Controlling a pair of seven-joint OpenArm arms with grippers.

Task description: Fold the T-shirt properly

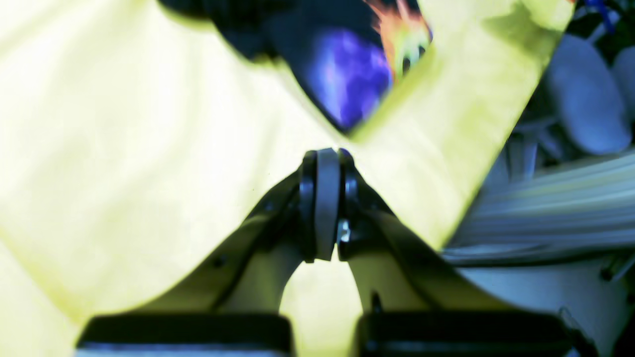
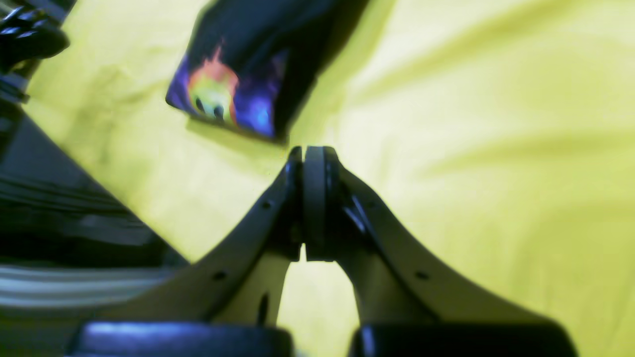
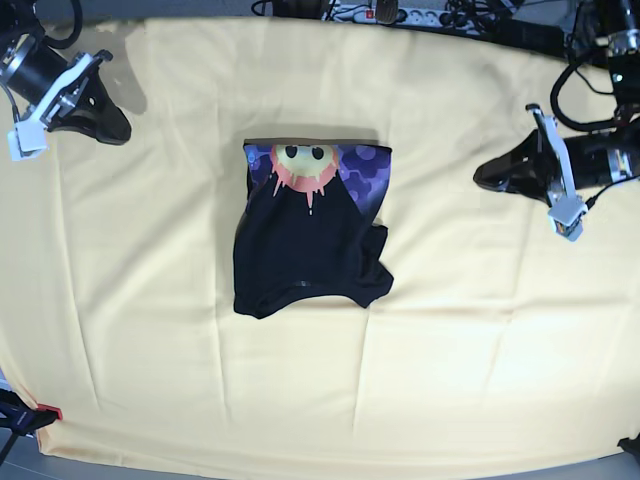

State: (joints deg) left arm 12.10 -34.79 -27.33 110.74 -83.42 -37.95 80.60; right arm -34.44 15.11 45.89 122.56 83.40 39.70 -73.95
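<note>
The black T-shirt [image 3: 305, 240] lies folded into a compact packet in the middle of the pale yellow cloth, its purple print with the orange sun face along the far edge. It shows blurred in the left wrist view [image 1: 342, 69] and the right wrist view [image 2: 238, 84]. My left gripper [image 3: 482, 178] is at the right of the base view, shut and empty, well away from the shirt; its jaws meet in its own view [image 1: 325, 158]. My right gripper [image 3: 118, 130] is at the far left, shut and empty [image 2: 312, 153].
The pale yellow cloth [image 3: 150, 330] covers the whole table. Cables and a power strip [image 3: 400, 14] run along the far edge. A small dark clamp with a red tip [image 3: 25, 415] sits at the near left corner.
</note>
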